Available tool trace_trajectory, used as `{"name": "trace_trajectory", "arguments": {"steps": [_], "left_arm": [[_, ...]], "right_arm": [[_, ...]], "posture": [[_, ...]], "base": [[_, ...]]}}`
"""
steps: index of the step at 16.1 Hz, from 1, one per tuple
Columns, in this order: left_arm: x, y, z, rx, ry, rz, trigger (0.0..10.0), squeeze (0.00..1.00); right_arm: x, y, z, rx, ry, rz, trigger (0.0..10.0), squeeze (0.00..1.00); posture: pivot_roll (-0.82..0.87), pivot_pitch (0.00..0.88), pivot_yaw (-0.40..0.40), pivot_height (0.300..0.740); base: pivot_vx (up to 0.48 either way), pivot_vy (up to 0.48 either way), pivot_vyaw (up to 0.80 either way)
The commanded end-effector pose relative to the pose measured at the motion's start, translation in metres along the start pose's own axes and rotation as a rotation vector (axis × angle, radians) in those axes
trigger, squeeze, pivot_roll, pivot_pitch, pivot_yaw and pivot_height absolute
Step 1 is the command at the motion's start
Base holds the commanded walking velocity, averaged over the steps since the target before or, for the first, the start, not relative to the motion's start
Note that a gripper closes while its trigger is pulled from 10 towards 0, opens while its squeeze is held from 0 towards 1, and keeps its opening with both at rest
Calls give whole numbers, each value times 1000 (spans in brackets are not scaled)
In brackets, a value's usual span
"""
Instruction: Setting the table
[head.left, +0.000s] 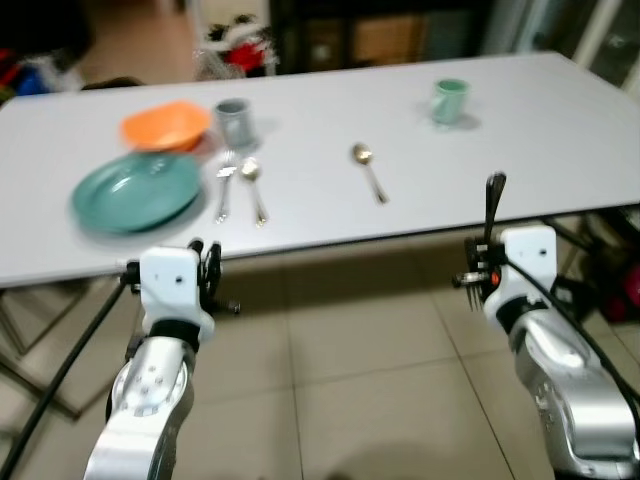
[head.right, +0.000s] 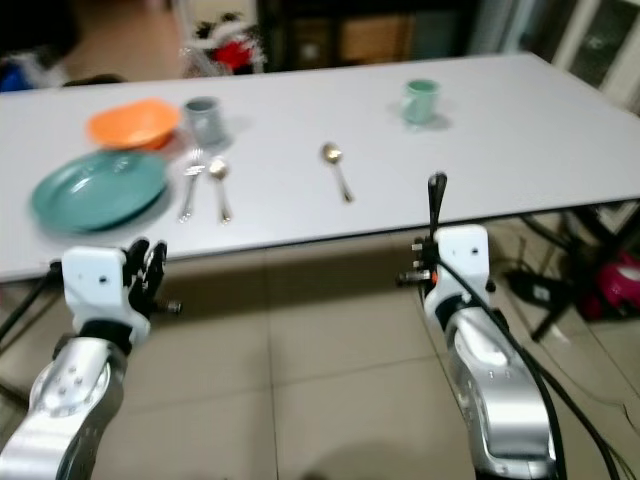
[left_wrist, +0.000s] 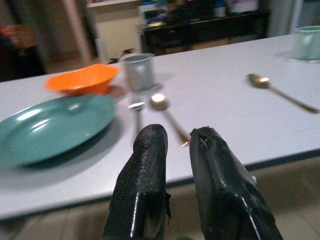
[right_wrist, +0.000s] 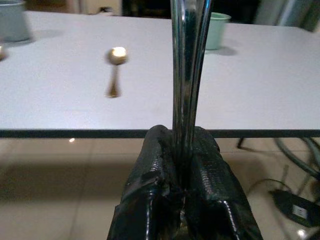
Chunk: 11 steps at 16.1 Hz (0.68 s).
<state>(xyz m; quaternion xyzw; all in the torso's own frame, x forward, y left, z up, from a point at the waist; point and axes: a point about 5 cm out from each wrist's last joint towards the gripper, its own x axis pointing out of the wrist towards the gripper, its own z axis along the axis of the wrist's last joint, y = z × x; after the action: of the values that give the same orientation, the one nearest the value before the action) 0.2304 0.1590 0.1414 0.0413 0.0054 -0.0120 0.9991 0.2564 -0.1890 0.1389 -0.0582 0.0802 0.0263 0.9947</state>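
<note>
A white table (head.left: 540, 140) carries a teal plate (head.left: 135, 192), an orange bowl (head.left: 165, 125), a grey cup (head.left: 234, 122), and a fork (head.left: 224, 188) with a spoon (head.left: 255, 190) beside the plate. A lone spoon (head.left: 368, 172) lies mid-table, and a green mug (head.left: 449, 101) stands far right. My right gripper (right_wrist: 182, 134) is just in front of the table's front edge, shut on a metal utensil (right_wrist: 189, 60) that points straight up. It looks like a fork (head.left: 495, 192). My left gripper (left_wrist: 177, 135) hovers before the front edge near the plate, its fingers slightly apart and empty.
Tiled floor (head.left: 360, 380) lies in front of the table. Dark shelving and red items (head.left: 245, 45) stand behind it. Cables and a pink object (head.right: 620, 275) sit on the floor at the right, near the table legs. The table's right half is mostly bare.
</note>
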Motion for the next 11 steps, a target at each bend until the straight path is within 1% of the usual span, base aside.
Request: {"name": "trace_trajectory", "arguments": {"steps": [1,3,9,11], "left_arm": [[2,-5,2,-2,-14,-26,10000,0],[4,-7,3,-4,-19,-34,10000,0],[6,-7,3,1,-28,-43,10000,0],[6,-7,3,4,-29,-45,10000,0]], "right_arm": [[-3,-8,3,-6,-16,-33,10000,0],[-3,-10,3,-6,-16,-43,10000,0],[-2,-10,4,1,-22,-51,10000,0],[-3,-8,5,0,-31,-40,10000,0]], "posture": [[-128,21,64,740],[-134,16,67,740],[-132,14,72,740],[-129,15,72,740]], "base": [[398,0,0],[403,0,0],[407,0,-742],[407,0,0]]}}
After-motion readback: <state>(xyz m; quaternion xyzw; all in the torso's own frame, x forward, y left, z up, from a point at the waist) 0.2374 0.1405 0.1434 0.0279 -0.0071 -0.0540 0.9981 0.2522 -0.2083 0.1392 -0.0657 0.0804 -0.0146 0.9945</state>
